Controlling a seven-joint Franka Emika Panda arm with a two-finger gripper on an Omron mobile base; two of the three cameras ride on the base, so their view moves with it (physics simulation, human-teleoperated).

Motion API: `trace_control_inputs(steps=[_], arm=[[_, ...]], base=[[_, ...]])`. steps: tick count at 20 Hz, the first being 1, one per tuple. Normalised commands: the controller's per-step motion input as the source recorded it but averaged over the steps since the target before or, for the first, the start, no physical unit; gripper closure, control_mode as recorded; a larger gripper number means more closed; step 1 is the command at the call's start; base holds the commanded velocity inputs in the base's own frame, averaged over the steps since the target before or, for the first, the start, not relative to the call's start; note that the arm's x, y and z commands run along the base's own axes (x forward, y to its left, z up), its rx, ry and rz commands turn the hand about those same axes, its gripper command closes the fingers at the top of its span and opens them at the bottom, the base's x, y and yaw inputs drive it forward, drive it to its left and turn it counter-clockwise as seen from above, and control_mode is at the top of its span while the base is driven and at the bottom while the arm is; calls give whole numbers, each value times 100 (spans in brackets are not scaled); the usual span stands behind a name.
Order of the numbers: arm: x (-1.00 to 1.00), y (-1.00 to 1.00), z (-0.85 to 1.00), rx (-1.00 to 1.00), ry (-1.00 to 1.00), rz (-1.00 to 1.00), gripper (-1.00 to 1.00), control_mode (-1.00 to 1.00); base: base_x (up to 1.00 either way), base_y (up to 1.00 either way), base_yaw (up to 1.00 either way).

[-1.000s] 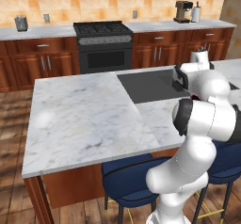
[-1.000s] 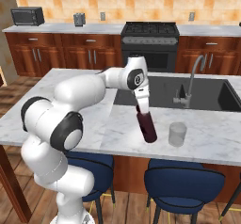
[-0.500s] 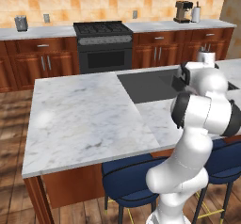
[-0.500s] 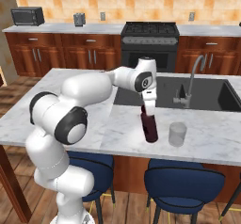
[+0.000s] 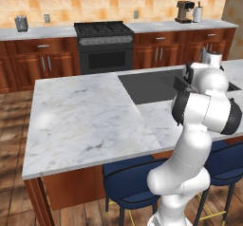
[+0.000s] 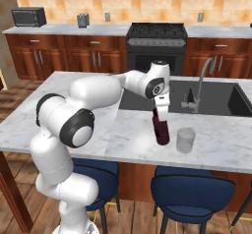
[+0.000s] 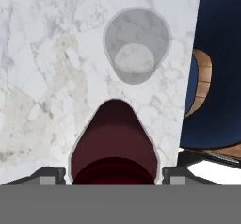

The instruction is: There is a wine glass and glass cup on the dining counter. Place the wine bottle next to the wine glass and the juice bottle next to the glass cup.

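Note:
The stubby dark maroon juice bottle is held tilted just above the marble dining counter, near its front edge. My gripper comes down over it from above and is shut on its top. In the hand view a finger sits on each side of the juice bottle. The glass cup, a clear straight tumbler, stands just right of the bottle with a small gap between them. The hand view looks down into the glass cup beyond the bottle. The wine glass and wine bottle are out of view.
The dark inset sink with its curved tap lies just behind the bottle. Blue stools stand below the counter's front edge. A stove and wall cabinets line the back.
My gripper has shifted the juice bottle slightly to the right, closer to the glass cup. The cup has stayed where it was.

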Motion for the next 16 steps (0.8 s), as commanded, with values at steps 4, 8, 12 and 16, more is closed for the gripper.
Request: trace_control_inputs(steps=[4, 8, 12, 16], arm=[[13, -7, -20, 3, 0, 0, 100, -100], [12, 0, -29, 9, 0, -1, 100, -100], [11, -6, -25, 5, 0, 0, 100, -100], [9, -11, -20, 0, 0, 0, 100, -100]], base=[[0, 0, 0], [0, 0, 0], [0, 0, 0], [0, 0, 0]])
